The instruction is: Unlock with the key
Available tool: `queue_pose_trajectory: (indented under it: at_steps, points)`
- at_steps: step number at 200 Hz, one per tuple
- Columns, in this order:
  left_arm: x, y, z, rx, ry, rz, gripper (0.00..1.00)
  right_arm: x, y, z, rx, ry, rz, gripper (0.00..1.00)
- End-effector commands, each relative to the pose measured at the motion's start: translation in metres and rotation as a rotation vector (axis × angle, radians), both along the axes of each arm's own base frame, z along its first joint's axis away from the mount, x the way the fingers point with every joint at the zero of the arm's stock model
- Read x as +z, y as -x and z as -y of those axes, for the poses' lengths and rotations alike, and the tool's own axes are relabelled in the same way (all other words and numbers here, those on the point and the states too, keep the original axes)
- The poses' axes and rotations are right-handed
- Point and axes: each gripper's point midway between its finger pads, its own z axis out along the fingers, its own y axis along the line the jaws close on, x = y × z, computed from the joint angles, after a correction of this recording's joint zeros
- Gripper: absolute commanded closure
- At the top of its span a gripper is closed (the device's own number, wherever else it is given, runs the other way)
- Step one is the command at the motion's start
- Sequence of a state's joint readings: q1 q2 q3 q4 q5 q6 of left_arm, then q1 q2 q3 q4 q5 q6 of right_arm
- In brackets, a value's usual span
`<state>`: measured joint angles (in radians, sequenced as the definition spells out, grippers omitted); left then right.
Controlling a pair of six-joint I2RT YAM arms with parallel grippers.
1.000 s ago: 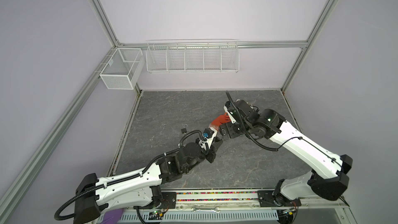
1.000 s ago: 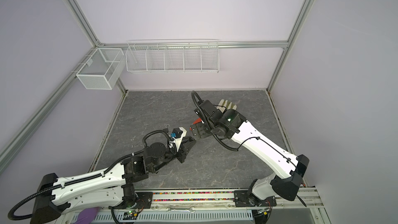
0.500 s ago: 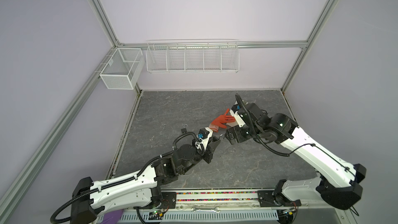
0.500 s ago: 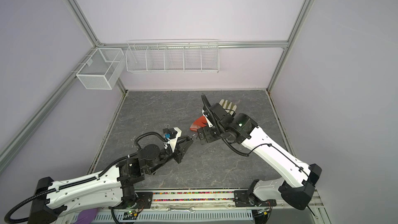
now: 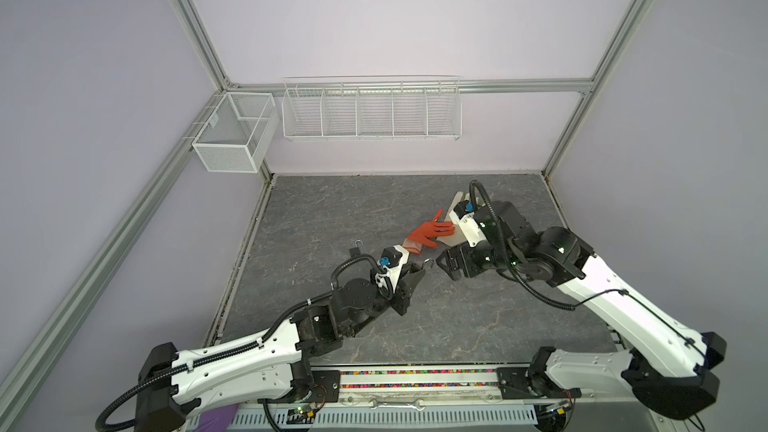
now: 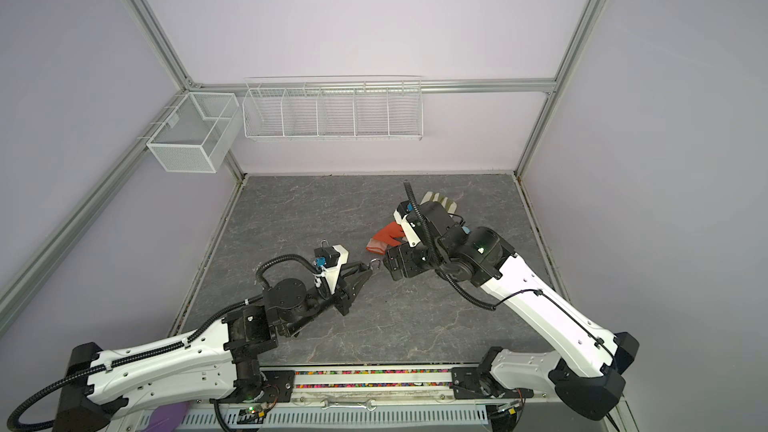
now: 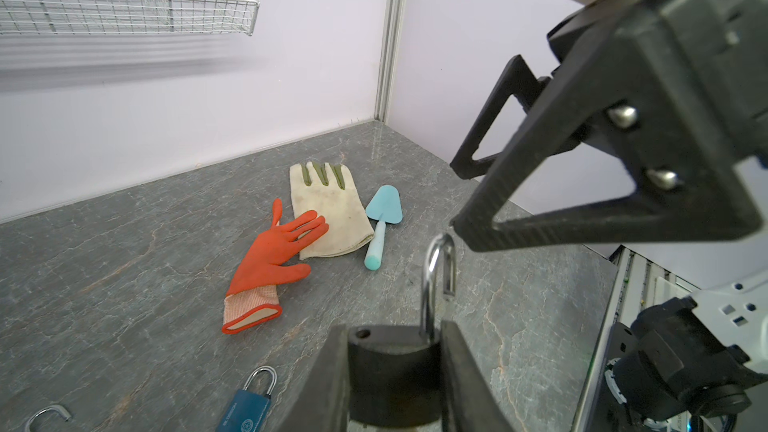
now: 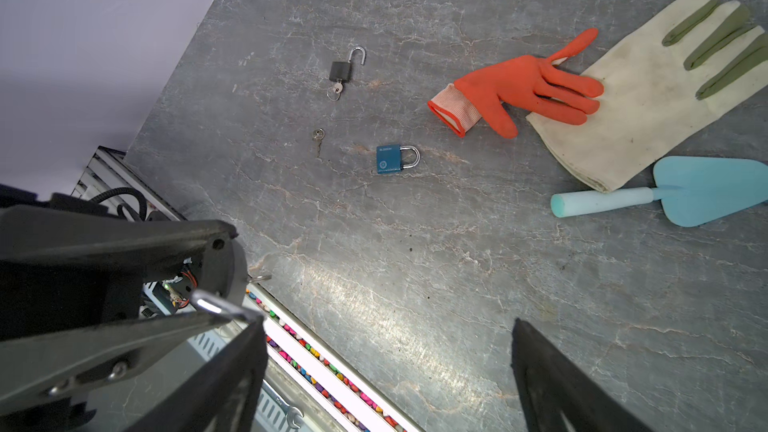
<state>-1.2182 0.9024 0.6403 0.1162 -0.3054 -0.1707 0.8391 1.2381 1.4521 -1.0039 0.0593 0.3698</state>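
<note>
Left tool: your left tool [image 7: 394, 328] is clamped narrowly on the black body of the held padlock [image 7: 392, 371], lifted above the worktop [image 8: 415, 263].
Held lock: its shackle [image 7: 432, 280] stands up and is sprung, with one leg free of the body. You cannot see its keyway.
Right tool: your right tool [image 8: 386, 326] is spread wide and grips nothing. One finger [image 8: 241, 351] sits just beside the top of the shackle; you cannot tell whether they touch.
Other locks: a black padlock [image 8: 340, 71] lies flat with its shackle open and a key [image 8: 337, 88] in its base. A loose key [image 8: 318, 135] lies near it. The blue padlock [image 8: 390, 158] lies shut between the loose key and the gloves.
Left edge: the black padlock is the lock nearest the worktop's left edge, and you have bare stone between them.
Front edge: the rail [image 8: 316, 367] of coloured bits runs along it. From there to the blue padlock the stone is bare.
Back right: the orange glove [image 8: 519, 85] has its fingers over the cream glove [image 8: 640, 93]. The trowel [image 8: 698, 191] has its handle against that glove's cuff.
Walls: the wire shelf [image 5: 372, 112] and mesh box [image 5: 232, 135] hang well above both arms.
</note>
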Motion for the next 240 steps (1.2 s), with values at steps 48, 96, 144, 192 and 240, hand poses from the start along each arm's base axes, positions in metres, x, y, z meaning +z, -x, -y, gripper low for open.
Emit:
queue_pose_trajectory:
  at_steps: [48,96,144,192,240]
  points:
    - [0.027,0.003,0.001,-0.021,0.070,0.052,1.00,-0.003,-0.011,-0.013,0.068,0.017,0.028,0.08]
    - [0.027,-0.002,-0.004,0.017,0.080,0.044,1.00,0.003,-0.001,-0.017,0.114,-0.068,0.027,0.10]
    - [0.029,-0.002,-0.004,0.022,0.083,0.044,1.00,0.004,0.002,-0.022,0.129,-0.115,0.012,0.10]
    - [0.027,-0.004,-0.004,0.036,0.079,0.041,1.00,0.003,0.002,-0.017,0.114,-0.123,0.011,0.11]
    - [0.023,-0.011,-0.010,0.085,0.076,0.029,1.00,0.001,0.000,-0.012,0.090,-0.147,0.012,0.11]
